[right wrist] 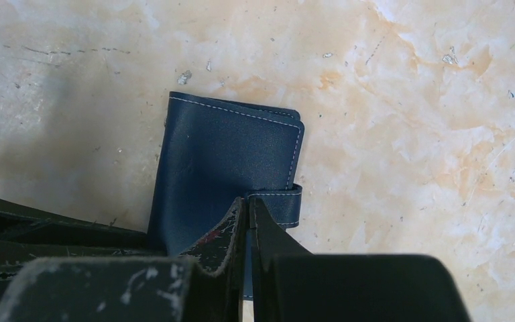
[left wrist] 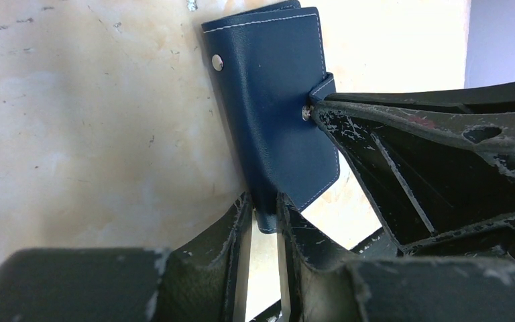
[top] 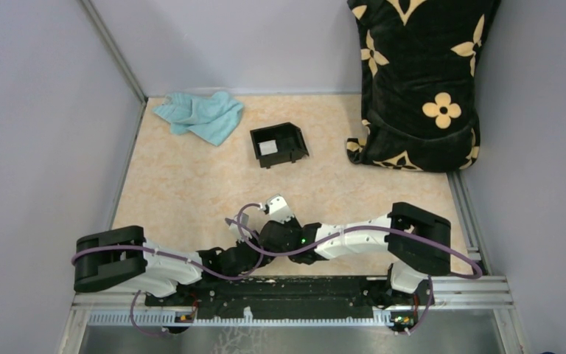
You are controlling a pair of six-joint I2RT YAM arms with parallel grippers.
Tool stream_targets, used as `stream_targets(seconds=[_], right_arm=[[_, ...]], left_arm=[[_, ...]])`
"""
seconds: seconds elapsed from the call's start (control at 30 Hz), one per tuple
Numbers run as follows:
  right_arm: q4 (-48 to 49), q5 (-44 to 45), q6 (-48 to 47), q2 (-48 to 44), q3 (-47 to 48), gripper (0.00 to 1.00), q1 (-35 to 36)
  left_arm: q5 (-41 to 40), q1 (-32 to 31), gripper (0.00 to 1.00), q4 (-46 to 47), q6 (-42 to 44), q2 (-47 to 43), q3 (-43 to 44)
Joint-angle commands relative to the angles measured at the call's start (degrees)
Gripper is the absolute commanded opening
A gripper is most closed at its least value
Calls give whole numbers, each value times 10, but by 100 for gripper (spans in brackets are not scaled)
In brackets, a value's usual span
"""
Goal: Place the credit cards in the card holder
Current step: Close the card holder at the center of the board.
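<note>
Left gripper [left wrist: 263, 206]: jaws nearly closed, clamped on the bottom edge of the card holder [left wrist: 268, 94], with the leather between the two fingers. Right gripper [right wrist: 248, 209]: jaws shut to a sliver on the closing tab [right wrist: 283, 201]. From the left wrist view its tip meets the tab right at the tab's snap, so it looks like a pinch on the tab, not a bare touch.

The card holder is folded shut, navy, with white stitching. It sits between both grippers over the near-middle of the table [right wrist: 409, 121], and in the top view the wrists hide it. A second silver stud [left wrist: 217, 62] shows on the holder's face, away from the tab.

Step in hand, my read: unsnap the holder and open it.
- Left holds firm as the anchor and does not slide off the edge.
- Right peels the tab away from the face, pulling off the snap rather than along the leather.
- The pinch is small and near the tab's end, so slipping off is the main risk.
- Pull slow and straight, and do not twist the holder out of the left jaws.

One pale credit card [top: 267, 147] shows inside the black box [top: 295, 144], far of the grippers and well apart. No orange card is visible, and no card is in the holder yet as far as I can tell.
</note>
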Motion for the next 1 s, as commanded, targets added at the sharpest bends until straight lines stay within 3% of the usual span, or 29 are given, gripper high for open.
stream_targets(seconds=[0.0,0.97], right_arm=[[-1,-8,4,17,28,2,4],[-17,-34,32,74,33,2,24]], left_arm=[[11,1,27,-51,23,4,-12],[-13,4,26,-60,8,-3,-16]])
